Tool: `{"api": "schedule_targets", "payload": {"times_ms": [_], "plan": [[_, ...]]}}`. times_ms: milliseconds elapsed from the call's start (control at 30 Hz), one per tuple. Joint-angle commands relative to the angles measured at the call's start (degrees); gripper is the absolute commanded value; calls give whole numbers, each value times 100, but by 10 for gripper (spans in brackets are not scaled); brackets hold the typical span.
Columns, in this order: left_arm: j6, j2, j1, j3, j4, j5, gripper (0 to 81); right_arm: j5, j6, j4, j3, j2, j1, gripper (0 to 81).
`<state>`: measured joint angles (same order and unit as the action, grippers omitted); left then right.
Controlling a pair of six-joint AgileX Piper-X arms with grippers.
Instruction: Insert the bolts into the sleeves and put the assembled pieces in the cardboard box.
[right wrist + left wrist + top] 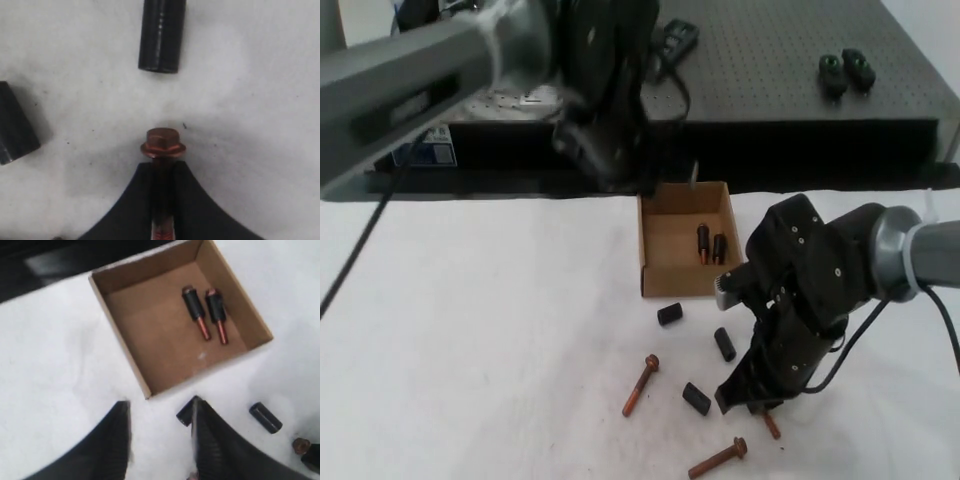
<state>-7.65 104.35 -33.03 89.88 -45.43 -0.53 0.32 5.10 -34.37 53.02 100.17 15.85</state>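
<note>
Nearest the lens, the left arm point(440, 70) crosses the upper left of the high view. Beneath everything spreads the white cloth point(470, 330) of the bench, with a black perforated board point(790, 60) behind it. From the right, the right arm point(840, 260) comes in and bends down to the cloth near the front. An open box point(644, 250) sits at the back of the cloth, just before the board. Above the cloth just before the box's front corner hangs the left gripper point(160, 405), jaws spread wide with nothing between them. The right gripper point(163, 172) is closed on the held bolt point(163, 142), pinching its shank just behind the hex head. That bolt is low at the cloth, in front of the box and to its right; whether it touches the cloth cannot be told. On the box floor two pieces point(194, 310) point(216, 310), each a bolt in a sleeve, lie side by side, close but apart, copper shanks pointing toward the front. A slanted bolt point(640, 385) lies loose on the cloth left of the right gripper, and a front bolt point(717, 459) lies by the near edge. Three sleeves point(669, 314) point(724, 344) point(696, 398) lie scattered and apart between the box and the loose bolts, the first just before the box's front wall.
</note>
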Motion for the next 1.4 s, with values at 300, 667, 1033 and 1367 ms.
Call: {"api": "schedule_targets", "payload": {"times_ms": [300, 667, 1033, 1367], "plan": [[366, -232, -821, -1063, 330, -826, 300, -652, -33, -580, -27, -1078, -1172, 4], [546, 365, -973, -1050, 467, -930, 331, -777, -33, -1299, -27, -2574, -1836, 4], [1933, 595, -807, -864, 785, 53, 331, -1162, -29, -1461, -151, -2732, -1921, 4], [3083, 1891, -546, 1372, -625, 53, 273, -1164, -59, -1315, -983, -3073, -1921, 4]]}}
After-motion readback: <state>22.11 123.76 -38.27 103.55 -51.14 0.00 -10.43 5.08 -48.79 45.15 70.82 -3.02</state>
